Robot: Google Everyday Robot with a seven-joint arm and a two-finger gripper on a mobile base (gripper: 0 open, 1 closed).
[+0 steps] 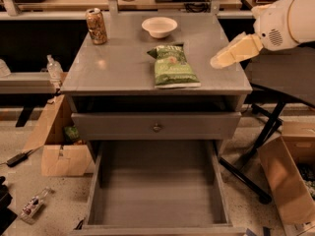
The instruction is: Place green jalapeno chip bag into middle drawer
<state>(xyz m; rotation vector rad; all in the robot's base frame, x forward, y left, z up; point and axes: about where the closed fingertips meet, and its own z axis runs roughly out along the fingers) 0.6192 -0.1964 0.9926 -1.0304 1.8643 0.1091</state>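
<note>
Our pincer [216, 61] hovers near the green jalapeno chip bag [173, 68].
Bag on the surface [113, 68], middle drawer [157, 191] open; pincer's spread we cannot tell.

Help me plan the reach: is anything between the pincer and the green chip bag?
Nothing visible. The beige pincer hovers right of the crinkly green jalapeno chip bag, only bare grey cabinet top between them; the white bowl sits farther back.
</note>
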